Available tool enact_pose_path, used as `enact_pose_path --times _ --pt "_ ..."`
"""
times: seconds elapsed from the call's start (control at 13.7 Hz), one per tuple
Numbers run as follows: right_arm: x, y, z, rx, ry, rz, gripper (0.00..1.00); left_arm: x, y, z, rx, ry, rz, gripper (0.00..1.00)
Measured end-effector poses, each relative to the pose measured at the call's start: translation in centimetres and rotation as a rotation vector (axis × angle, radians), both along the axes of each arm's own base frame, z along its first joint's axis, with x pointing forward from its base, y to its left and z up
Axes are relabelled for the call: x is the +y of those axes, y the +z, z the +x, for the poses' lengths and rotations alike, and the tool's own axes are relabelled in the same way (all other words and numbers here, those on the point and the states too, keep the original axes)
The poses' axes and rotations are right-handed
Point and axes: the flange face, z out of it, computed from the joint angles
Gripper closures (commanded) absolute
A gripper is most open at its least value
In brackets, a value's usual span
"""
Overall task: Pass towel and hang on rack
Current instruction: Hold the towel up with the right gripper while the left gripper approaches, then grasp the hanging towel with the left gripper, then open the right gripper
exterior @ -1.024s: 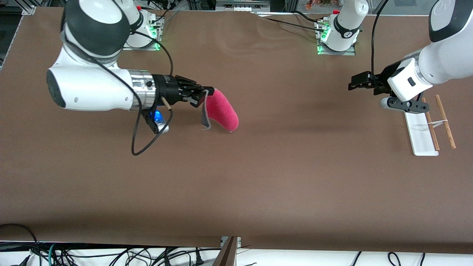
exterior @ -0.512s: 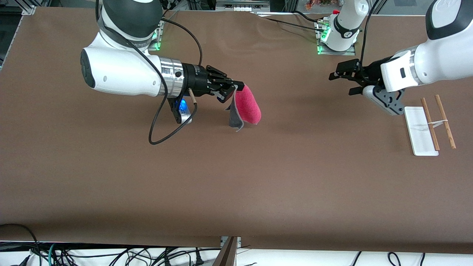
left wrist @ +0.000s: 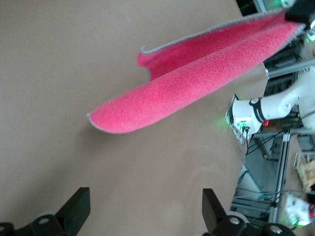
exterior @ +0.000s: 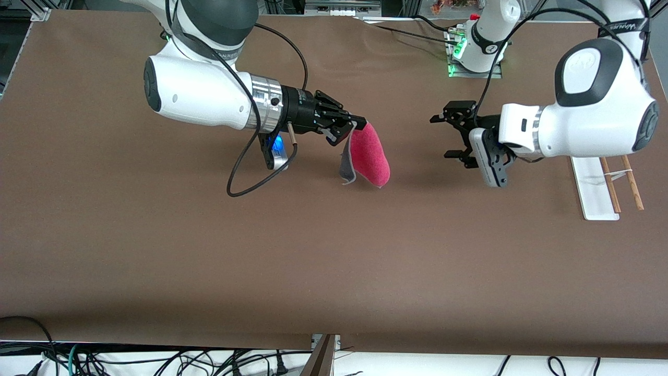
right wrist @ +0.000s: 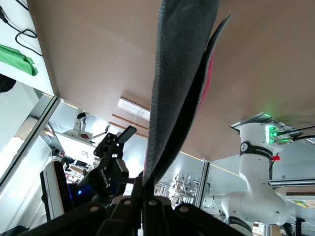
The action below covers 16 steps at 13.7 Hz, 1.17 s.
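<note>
Both arms closed in mid-table. Right gripper (exterior: pixel 348 127) pinches towel (exterior: pixel 368 155) corner; left gripper (exterior: pixel 453 138) spread. Your risk: grabbing floppy fold, towel drops.

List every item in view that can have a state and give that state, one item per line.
Towel: folded pink side out, hanging in the air from one pinched corner over the table.
Right gripper: shut on the towel's corner.
Left gripper: open and empty, over the table, facing the towel with a gap between them.
Rack: standing at the left arm's end of the table, rods bare, nothing hung on it yet.
</note>
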Motion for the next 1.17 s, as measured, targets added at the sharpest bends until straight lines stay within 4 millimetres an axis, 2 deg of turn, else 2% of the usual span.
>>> enact_pose_path --times 0.15,0.37,0.51,0.66,0.88,0.95,1.02,1.17 --pt "0.6 -0.1 -0.2 -0.004 -0.014 0.002 1.00 0.1 -2.9 1.2 -0.099 -0.098 -0.093 0.00" --pt "1.0 -0.1 -0.3 0.005 -0.031 0.003 1.00 0.1 -9.8 3.1 -0.221 -0.203 -0.274 0.00" --pt "1.0 0.1 -0.2 0.005 -0.051 0.006 1.00 -0.1 -12.8 3.6 -0.299 -0.232 -0.342 0.00" --pt "1.3 0.1 -0.4 0.004 -0.052 0.007 1.00 -0.9 -14.9 2.9 -0.375 -0.230 -0.431 0.00" --pt "1.5 0.2 -0.5 0.004 -0.051 0.008 1.00 -3.8 -17.5 1.0 -0.423 -0.201 -0.494 0.01" --pt "1.5 0.2 -0.5 0.004 -0.051 0.008 1.00 -5.1 -17.9 0.5 -0.434 -0.191 -0.488 0.10" --pt "1.5 0.2 -0.5 0.004 -0.051 0.008 1.00 -6.4 -18.1 0.2 -0.442 -0.186 -0.482 0.35" --pt "1.5 0.2 -0.5 0.004 -0.052 0.008 1.00 -8.1 -18.2 -0.3 -0.458 -0.196 -0.474 1.00"
